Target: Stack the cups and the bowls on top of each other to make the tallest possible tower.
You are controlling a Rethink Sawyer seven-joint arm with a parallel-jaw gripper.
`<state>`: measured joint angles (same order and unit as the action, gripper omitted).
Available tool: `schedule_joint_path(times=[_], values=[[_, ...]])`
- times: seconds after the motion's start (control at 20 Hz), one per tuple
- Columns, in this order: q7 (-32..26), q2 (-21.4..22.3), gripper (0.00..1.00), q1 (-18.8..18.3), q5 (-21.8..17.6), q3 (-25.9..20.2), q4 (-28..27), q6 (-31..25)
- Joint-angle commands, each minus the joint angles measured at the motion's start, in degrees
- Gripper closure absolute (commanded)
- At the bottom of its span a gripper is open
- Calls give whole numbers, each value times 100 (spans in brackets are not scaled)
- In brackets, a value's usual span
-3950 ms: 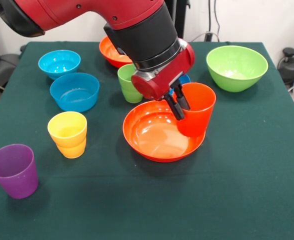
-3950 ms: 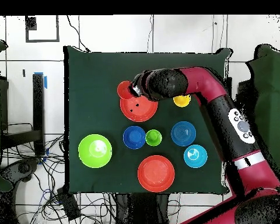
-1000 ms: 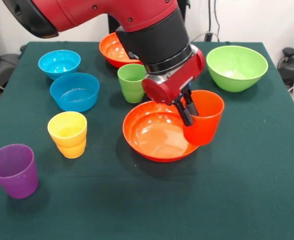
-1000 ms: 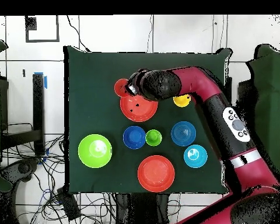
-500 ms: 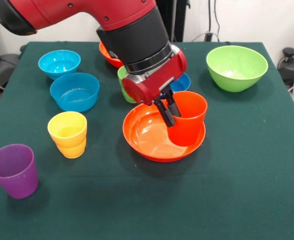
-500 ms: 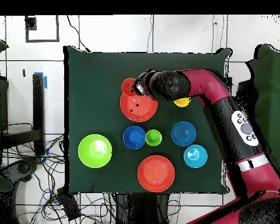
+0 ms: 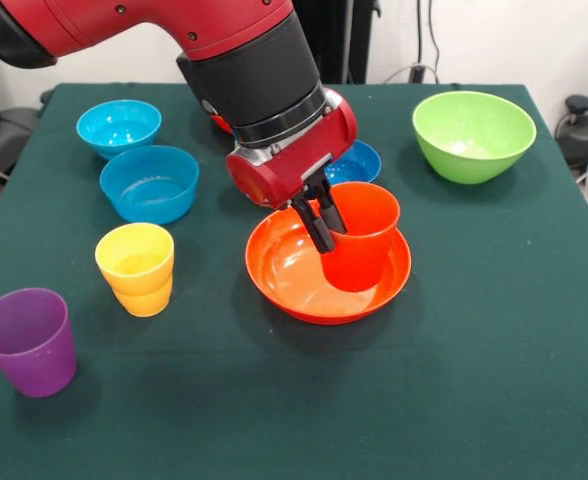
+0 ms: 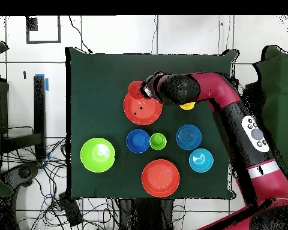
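My gripper (image 7: pixel 329 236) is shut on the near-left rim of the orange cup (image 7: pixel 362 248), one finger inside and one outside. The cup is upright over the edge of a large orange bowl (image 7: pixel 284 272); I cannot tell whether its base touches. From above, the gripper (image 8: pixel 144 93) and the orange cup (image 8: pixel 135 90) sit at that orange bowl's (image 8: pixel 141 112) far edge. The yellow cup (image 7: pixel 135 268) and purple cup (image 7: pixel 27 341) stand at the front left. The green cup (image 8: pixel 158 141) shows only from above, beside the dark blue bowl (image 8: pixel 138 141).
Two light blue bowls (image 7: pixel 119 125) (image 7: pixel 150 183) sit at the back left, the lime green bowl (image 7: pixel 472 135) at the back right, and the dark blue bowl (image 7: pixel 357 163) behind the held cup. A second orange bowl (image 8: pixel 160 178) lies near the robot's base.
The arm has carried the orange cup leftward in the front view, a little way along the orange bowl's edge, and lower. Everything else on the table stayed put.
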<state>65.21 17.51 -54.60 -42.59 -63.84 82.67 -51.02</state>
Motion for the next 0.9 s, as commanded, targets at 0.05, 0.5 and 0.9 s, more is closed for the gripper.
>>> schedule_joint_path(times=[0.05, 0.5, 0.9], values=[[-2286, -306, 100, 27, -518, 351, 366, 17], [-2333, -371, 100, 95, -573, 348, 317, 1], [-2207, -414, 100, 125, -580, 419, 296, -54]])
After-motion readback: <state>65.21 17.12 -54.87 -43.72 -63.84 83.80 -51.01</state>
